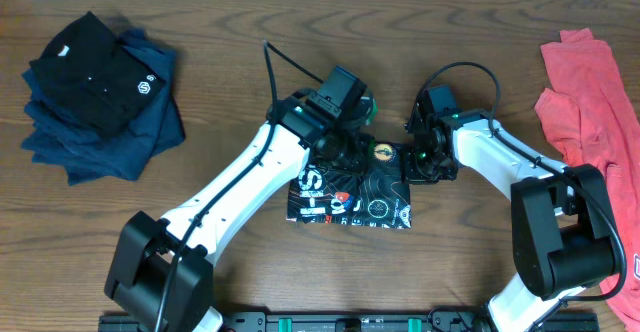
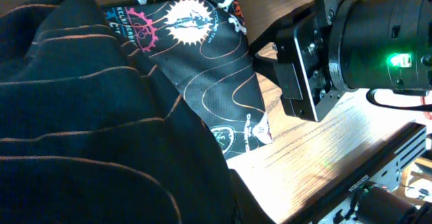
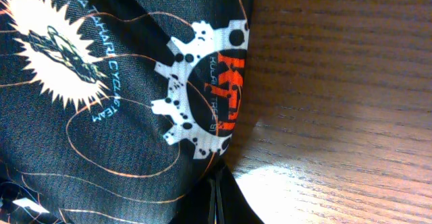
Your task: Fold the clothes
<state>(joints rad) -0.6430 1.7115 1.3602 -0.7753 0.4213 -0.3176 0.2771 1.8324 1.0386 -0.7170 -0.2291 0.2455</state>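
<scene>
At the middle of the tabletop (image 1: pixel 300 32) lies the jersey (image 1: pixel 352 200), a slick black knit with thin contour lines and bright gear and sunburst patches. It is folded to a squat rectangle whose long axis runs side to side. The right claw (image 1: pixel 422 164) sits at the jersey's far right corner, fingers pressed together and seemingly pinching the hem. The left claw (image 1: pixel 352 150) hangs over the same far edge, well above the tabletop, though loose cloth gets in the way and I cannot tell its state — either arm, I'd judge, could draw that edge toward the near side.
</scene>
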